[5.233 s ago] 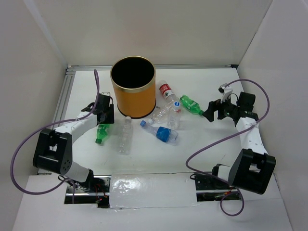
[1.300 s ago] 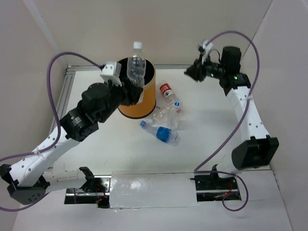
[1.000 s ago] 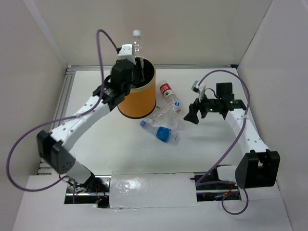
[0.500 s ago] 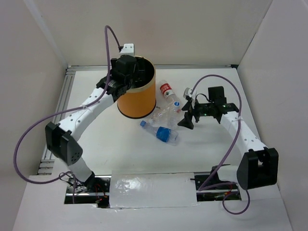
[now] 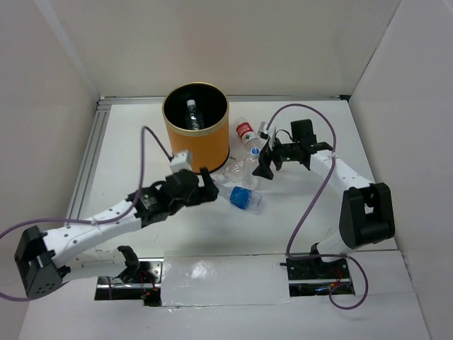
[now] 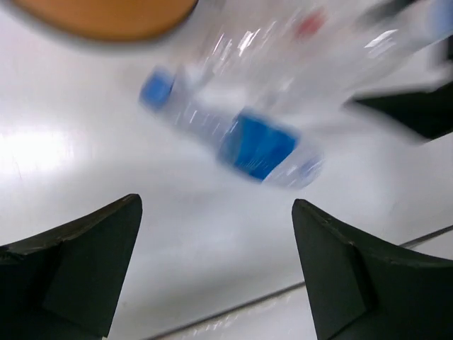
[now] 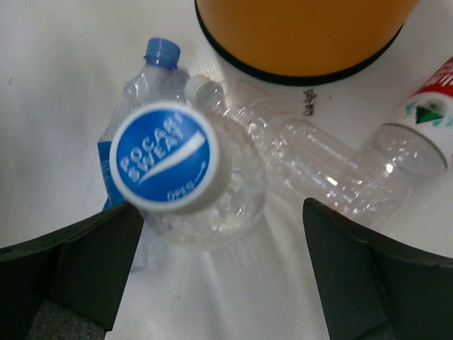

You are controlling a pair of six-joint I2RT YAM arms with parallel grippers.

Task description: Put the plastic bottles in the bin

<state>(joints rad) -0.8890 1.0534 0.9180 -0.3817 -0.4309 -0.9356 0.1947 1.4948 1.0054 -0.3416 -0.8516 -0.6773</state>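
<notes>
The orange bin [image 5: 197, 145] stands at the back centre with a clear bottle [image 5: 191, 115] inside it. A blue-labelled bottle [image 5: 241, 197] lies in front of it and shows blurred in the left wrist view [image 6: 255, 145]. My left gripper [image 5: 208, 191] is open and empty, just left of that bottle [image 6: 216, 205]. My right gripper [image 5: 260, 167] is open and empty [image 7: 223, 209] over an upright clear bottle with a blue-and-white cap [image 7: 170, 157]. A clear bottle [image 7: 304, 163] lies beside it. A red-labelled bottle [image 5: 245, 133] lies next to the bin.
White walls close in the table on the left, back and right. A metal rail [image 5: 88, 163] runs along the left edge. The bin's base [image 7: 304, 74] is close behind the bottle cluster. A taped strip [image 5: 223, 280] lies at the near edge.
My left arm dropped the clear bottle into the bin, then swung down to the blue-labelled bottle. My right gripper moved left over the bottle cluster.
</notes>
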